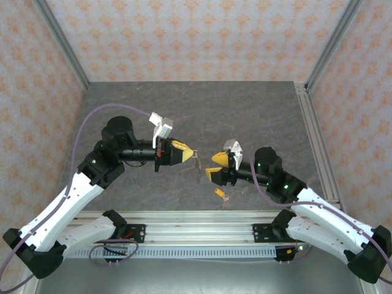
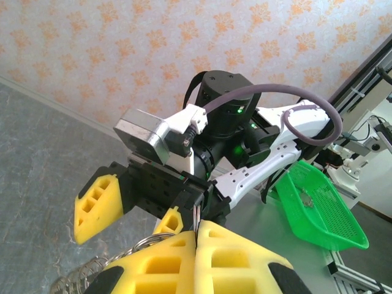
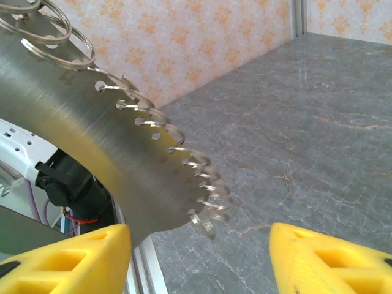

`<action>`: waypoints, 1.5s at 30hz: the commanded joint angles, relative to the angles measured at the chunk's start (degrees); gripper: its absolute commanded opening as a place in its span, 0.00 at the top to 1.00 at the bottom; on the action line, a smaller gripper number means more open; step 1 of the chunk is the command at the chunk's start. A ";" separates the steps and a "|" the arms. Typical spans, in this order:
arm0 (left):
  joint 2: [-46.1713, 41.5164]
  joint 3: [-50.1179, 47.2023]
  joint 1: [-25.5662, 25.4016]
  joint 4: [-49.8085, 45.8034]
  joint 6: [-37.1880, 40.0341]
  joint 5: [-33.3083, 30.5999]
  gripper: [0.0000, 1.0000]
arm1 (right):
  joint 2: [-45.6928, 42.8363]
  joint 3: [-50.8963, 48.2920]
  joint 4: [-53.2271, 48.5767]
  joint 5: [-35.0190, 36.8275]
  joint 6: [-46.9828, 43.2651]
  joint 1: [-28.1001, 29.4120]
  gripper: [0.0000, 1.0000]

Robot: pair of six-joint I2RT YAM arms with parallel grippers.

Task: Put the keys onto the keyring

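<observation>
Keyring [image 1: 197, 160] aloft, key [image 1: 222, 195] on bench [image 1: 153, 110].
I'm watching left fingers [image 1: 179, 147] clenching the wiry keyring, its chain [image 3: 202, 184] dangling before the released right fingers [image 1: 219, 158]; the orange-headed key is lying near them, with a green basket [image 2: 318, 205] off-bench.

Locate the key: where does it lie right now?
In the top view the key lies on the table, right of centre, just nearer the arm bases than the open right gripper and not touching it.
</observation>
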 commanded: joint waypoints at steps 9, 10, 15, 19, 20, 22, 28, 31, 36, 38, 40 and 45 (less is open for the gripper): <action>-0.84 -0.19 0.36 5.89 -1.17 -0.24 1.00 | -1.49 2.76 7.40 -5.77 1.93 -0.24 0.51; -0.36 0.09 0.31 5.04 -0.43 -0.44 1.00 | -1.15 3.58 7.85 -6.61 2.27 -0.24 0.52; 0.32 -0.45 -0.73 4.54 1.64 -2.46 1.00 | 0.41 6.07 11.66 -10.23 4.55 -0.24 0.55; 1.04 -1.14 -1.58 5.25 2.41 -3.33 1.00 | 1.14 7.78 13.55 -11.06 5.02 -0.24 0.59; 1.04 -1.24 -1.68 5.19 2.65 -3.34 1.00 | 1.25 8.16 13.87 -11.18 5.03 -0.26 0.59; 0.88 -1.33 -1.85 5.30 2.83 -3.34 1.00 | 1.82 8.85 14.71 -11.00 5.02 -0.24 0.62; -0.14 -1.42 -2.04 4.24 3.44 -3.60 1.00 | 4.42 9.43 19.03 -11.90 6.35 -0.24 0.71; -0.27 -1.42 -2.03 3.98 3.75 -3.67 1.00 | 5.70 9.96 20.72 -13.47 7.56 -0.24 0.73; 0.07 -1.62 -2.07 4.22 4.12 -3.79 1.00 | 6.26 9.90 22.86 -14.86 9.03 -0.24 0.74; 0.08 -1.85 -2.03 4.53 4.11 -3.93 1.00 | 6.44 9.95 23.49 -15.64 9.71 -0.24 0.72; 0.21 -1.95 -2.04 4.57 4.11 -3.95 1.00 | 6.75 10.05 23.42 -16.58 10.13 -0.24 0.70; 0.21 -2.21 -2.12 4.78 3.85 -3.77 1.00 | 7.32 10.32 23.82 -16.82 10.08 -0.24 0.70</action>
